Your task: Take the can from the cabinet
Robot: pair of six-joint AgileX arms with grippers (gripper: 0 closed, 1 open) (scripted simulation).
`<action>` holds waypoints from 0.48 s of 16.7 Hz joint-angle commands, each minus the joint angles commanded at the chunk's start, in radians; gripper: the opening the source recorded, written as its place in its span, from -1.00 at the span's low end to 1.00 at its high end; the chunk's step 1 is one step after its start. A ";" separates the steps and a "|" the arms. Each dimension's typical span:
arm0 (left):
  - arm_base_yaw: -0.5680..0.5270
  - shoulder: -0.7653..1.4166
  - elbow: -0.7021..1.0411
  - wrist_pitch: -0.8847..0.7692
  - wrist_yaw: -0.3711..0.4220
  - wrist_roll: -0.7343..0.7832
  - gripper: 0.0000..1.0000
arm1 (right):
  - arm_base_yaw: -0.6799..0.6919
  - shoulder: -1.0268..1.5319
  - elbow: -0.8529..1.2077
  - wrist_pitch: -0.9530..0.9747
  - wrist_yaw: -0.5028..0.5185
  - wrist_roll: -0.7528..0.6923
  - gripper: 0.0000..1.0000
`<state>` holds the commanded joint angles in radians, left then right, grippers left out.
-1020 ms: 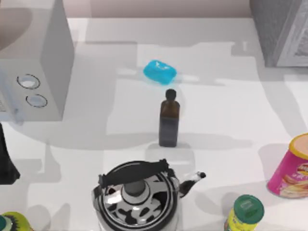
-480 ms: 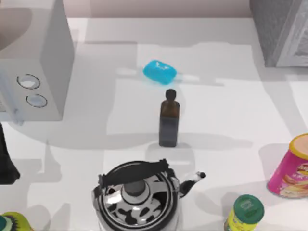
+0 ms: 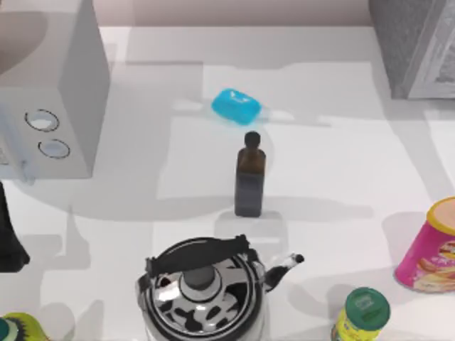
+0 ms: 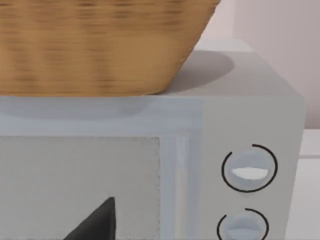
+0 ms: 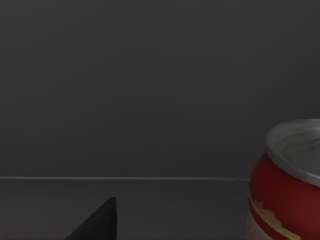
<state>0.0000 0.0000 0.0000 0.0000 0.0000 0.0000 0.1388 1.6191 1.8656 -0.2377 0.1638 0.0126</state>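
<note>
While my left arm sits parked at the desk's left edge, its wrist camera looks at the light-grey box with two round rings and the woven basket on top of it. A dark sliver of my left claw shows there, and I cannot tell whether it is spread or pressed together.

Moving right across the desk: a cow-patterned kettle at the near edge, a dark bottle in the middle, a blue block beyond it, then a green-lidded jar and a pink tub on the right.

Far right at the back stands the cabinet. My right wrist camera looks into a dark space, seemingly its interior, with the can, red with a silver top, upright on the shelf. Only a dark tip of my right claw shows, state unreadable.

I judge this the reach-in step. Next I need to centre on the can and close around it.
</note>
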 joint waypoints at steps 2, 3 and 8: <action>0.000 0.000 0.000 0.000 0.000 0.000 1.00 | 0.000 0.000 0.000 0.000 0.000 0.000 0.55; 0.000 0.000 0.000 0.000 0.000 0.000 1.00 | 0.000 0.000 0.000 0.000 0.000 0.000 0.40; 0.000 0.000 0.000 0.000 0.000 0.000 1.00 | 0.000 0.000 0.000 0.000 0.000 0.000 -0.36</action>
<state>0.0000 0.0000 0.0000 0.0000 0.0000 0.0000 0.1388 1.6191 1.8656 -0.2377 0.1638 0.0126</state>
